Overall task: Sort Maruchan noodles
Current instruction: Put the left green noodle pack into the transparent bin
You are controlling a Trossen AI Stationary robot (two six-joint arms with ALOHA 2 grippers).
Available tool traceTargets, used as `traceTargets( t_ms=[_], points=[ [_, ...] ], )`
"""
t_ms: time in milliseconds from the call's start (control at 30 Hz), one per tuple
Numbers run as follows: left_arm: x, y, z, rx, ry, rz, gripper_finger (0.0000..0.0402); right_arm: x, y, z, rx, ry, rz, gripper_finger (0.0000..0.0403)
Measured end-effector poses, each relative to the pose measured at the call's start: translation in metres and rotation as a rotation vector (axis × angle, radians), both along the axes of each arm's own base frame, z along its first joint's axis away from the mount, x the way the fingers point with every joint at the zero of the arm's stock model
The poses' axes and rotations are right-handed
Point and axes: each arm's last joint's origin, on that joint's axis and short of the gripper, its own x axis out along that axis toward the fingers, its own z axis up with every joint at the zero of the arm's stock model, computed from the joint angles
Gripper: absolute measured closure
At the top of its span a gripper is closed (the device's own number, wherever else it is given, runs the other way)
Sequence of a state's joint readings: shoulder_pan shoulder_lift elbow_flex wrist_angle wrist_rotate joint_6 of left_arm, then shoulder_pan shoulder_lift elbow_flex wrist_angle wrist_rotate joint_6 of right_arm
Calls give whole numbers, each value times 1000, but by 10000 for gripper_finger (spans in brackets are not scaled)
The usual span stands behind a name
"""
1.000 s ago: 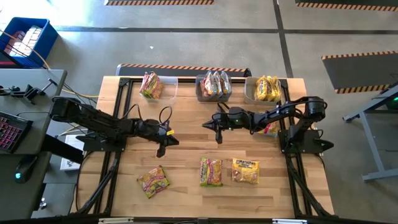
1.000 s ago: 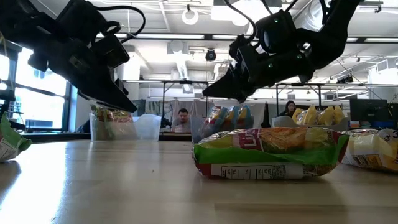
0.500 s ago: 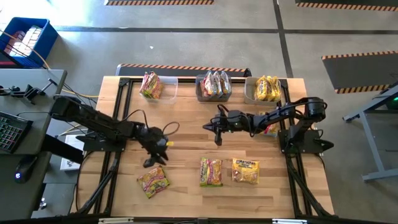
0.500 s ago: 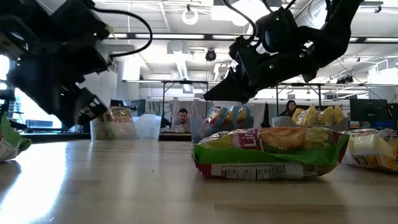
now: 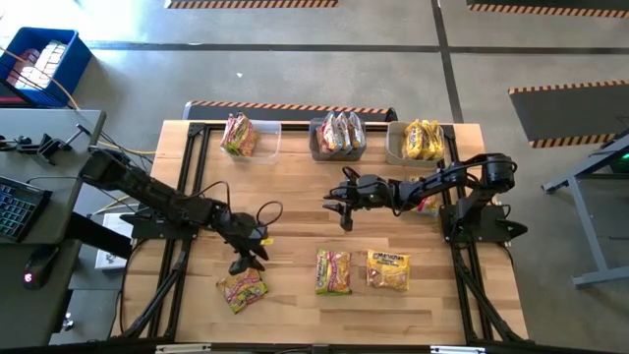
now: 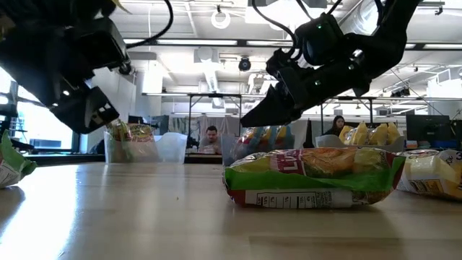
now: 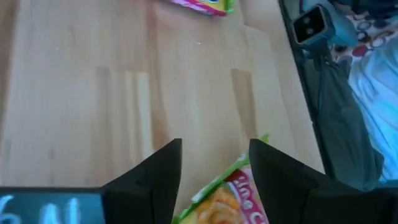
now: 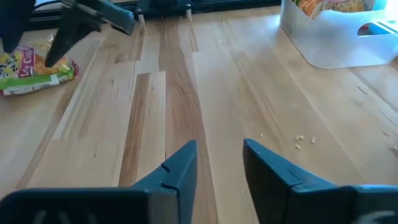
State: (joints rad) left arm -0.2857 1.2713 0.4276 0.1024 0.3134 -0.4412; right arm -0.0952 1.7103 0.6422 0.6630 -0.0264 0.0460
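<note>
Three Maruchan noodle packets lie flat on the wooden table near its front: a green-red one [image 5: 242,290] at the left, a green-pink one [image 5: 333,271] in the middle and a yellow one [image 5: 387,269] beside it. My left gripper [image 5: 242,264] hangs open just above the far end of the green-red packet [image 7: 231,198], which shows between and past its fingers without touching them. My right gripper [image 5: 339,210] hovers open over bare wood at the table's middle [image 8: 219,146], with nothing between its fingers. In the low view both grippers [image 6: 90,119] [image 6: 249,121] are well above the tabletop.
Three clear bins stand along the far edge: the left [image 5: 251,136] with green-red packets, the middle [image 5: 338,135] with pink ones, the right [image 5: 420,141] with yellow ones. Another packet [image 5: 428,204] lies under my right arm. People sit in the room beyond the table.
My left gripper has moved toward the table's near edge and toward the green-red packet, turning as it went, and has opened. My right gripper has stayed over the table's middle and has opened. No packet has moved.
</note>
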Motion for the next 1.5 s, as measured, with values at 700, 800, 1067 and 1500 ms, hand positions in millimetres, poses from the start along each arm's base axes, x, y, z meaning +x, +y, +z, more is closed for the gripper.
traceTargets(
  t_ms=[700, 800, 1067, 1500],
  points=[
    [8, -44, -24, 91, 89, -177, 224, 1, 6, 0, -2, 0, 25, 251],
    [16, -53, -26, 79, 106, -241, 225, 1, 6, 0, -1, 0, 24, 251],
    [24, -61, -31, 109, 184, -352, 279, 0, 6, 0, -1, 1, 24, 251],
    [25, -27, -13, 167, 209, -279, 399, 0, 5, 0, -9, 5, 2, 251]
  ],
)
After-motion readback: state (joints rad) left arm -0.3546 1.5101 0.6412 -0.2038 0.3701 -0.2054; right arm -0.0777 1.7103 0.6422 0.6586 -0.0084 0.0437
